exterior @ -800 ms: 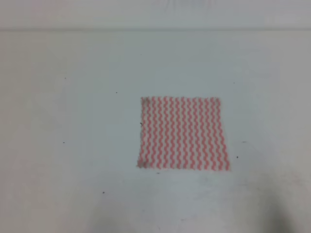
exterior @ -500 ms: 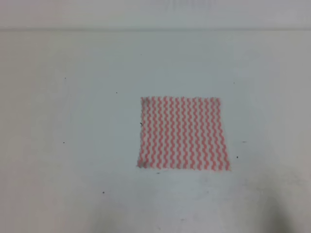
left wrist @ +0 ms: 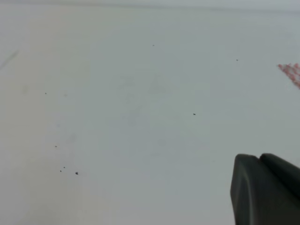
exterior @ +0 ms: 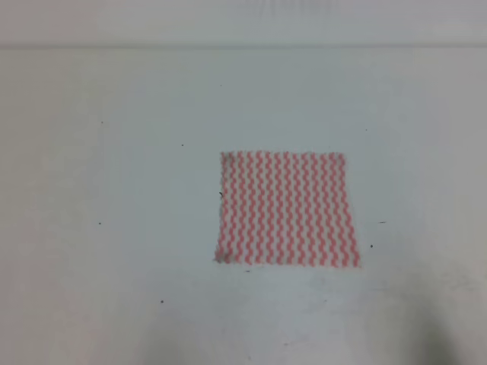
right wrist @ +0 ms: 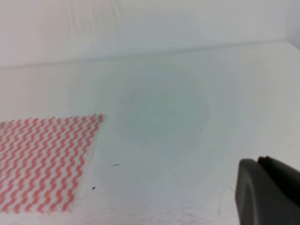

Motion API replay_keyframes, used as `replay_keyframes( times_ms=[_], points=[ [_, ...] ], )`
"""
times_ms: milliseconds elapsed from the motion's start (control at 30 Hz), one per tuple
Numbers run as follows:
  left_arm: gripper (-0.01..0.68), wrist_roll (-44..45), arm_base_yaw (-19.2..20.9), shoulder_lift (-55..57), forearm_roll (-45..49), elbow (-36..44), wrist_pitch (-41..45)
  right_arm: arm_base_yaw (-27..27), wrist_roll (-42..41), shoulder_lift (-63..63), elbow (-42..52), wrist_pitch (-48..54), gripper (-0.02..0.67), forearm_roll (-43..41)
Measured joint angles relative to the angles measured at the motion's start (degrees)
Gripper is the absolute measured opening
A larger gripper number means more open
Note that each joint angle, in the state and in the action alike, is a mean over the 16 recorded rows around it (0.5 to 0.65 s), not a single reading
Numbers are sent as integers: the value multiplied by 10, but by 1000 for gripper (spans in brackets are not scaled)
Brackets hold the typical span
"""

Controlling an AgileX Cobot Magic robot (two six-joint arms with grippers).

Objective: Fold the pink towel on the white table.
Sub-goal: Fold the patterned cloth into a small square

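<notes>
The pink towel (exterior: pixel 287 209) lies flat and spread out on the white table (exterior: pixel 114 190), a little right of centre in the high view. No gripper shows in that view. The left wrist view catches only one corner of the towel (left wrist: pixel 291 72) at the right edge, far from two dark fingers (left wrist: pixel 265 190) at the lower right. In the right wrist view the towel (right wrist: pixel 42 159) fills the lower left, and two dark fingers sit at the lower right, well apart from it. Each wrist view shows both fingers.
Small dark specks (exterior: pixel 161 302) and faint scuffs dot the table. Its far edge (exterior: pixel 243 47) meets a pale backdrop. A speck (right wrist: pixel 93 188) lies just right of the towel's near corner.
</notes>
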Motion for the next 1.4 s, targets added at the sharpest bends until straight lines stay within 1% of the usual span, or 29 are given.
replay_keyframes(
  times_ms=[733,933,1067,1167,1233,1333,1400],
  points=[
    [-2,0,0,1,-5,-1,-6,0,0,6,-5,10,-18,0],
    [-2,-1,0,-1,-36,1,-47,0,0,2,-2,3,-18,0],
    [-2,-10,0,-1,-92,2,-89,0,1,2,-2,-7,-18,8],
    [-2,-28,0,1,-154,1,-126,0,1,0,-2,-16,-18,36],
    [-2,-44,0,0,-200,1,-154,0,1,2,-3,-22,-18,69],
    [-2,-67,0,0,-265,1,-195,0,2,5,-5,-29,-18,146],
    [-2,-81,0,1,-305,0,-219,0,2,6,-7,-33,-18,216]
  ],
)
